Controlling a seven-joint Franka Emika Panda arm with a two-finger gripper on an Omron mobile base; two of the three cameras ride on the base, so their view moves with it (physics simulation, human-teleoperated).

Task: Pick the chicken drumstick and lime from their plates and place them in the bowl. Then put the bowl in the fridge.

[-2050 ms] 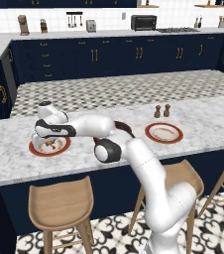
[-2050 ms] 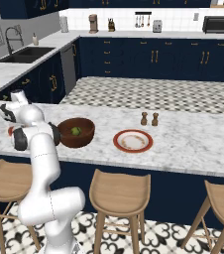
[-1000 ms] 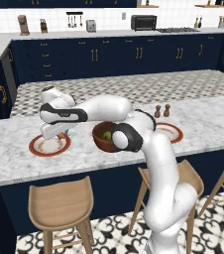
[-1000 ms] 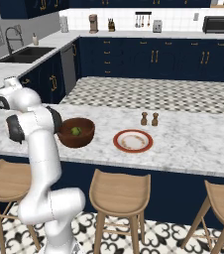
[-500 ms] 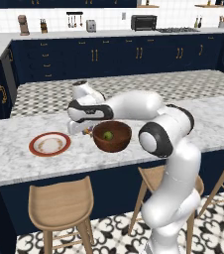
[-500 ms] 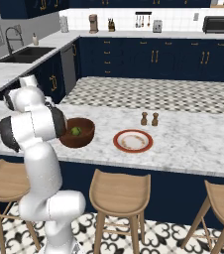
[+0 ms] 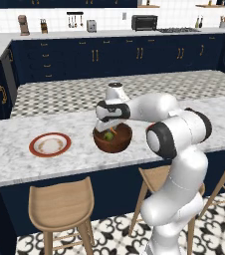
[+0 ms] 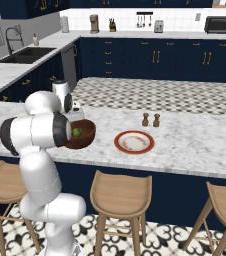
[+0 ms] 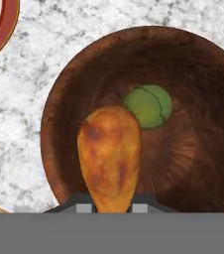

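Landmark: the deep, dark reddish-brown wooden bowl (image 7: 113,139) on the white-grey marbled island counter (image 7: 15,164); all places below are given from it.
Change, near side: the white arm has swung from the plate left of the bowl across to the bowl, and the hand now hangs over the bowl's mouth.
Gripper (image 9: 112,206): closed tight on the thin bone end of the small orange-brown chicken drumstick (image 9: 109,154), whose meaty end points down into the bowl's near half.
Small round green lime (image 9: 148,106): already lying on the bowl's floor, just beyond the drumstick's tip.
Meaning for the task: the lime's transfer looks done; the drumstick is carried but not yet released, and the fridge step is still to come.
Arm pose: elbow raised to the right of the bowl, forearm level and reaching left, wrist turned downward above the bowl.
Left of bowl: round flat plate with white centre and red-orange rim (image 7: 50,144), without food.
Right of bowl: second red-rimmed plate (image 8: 134,142), with two small brown shakers (image 8: 150,120) behind it.
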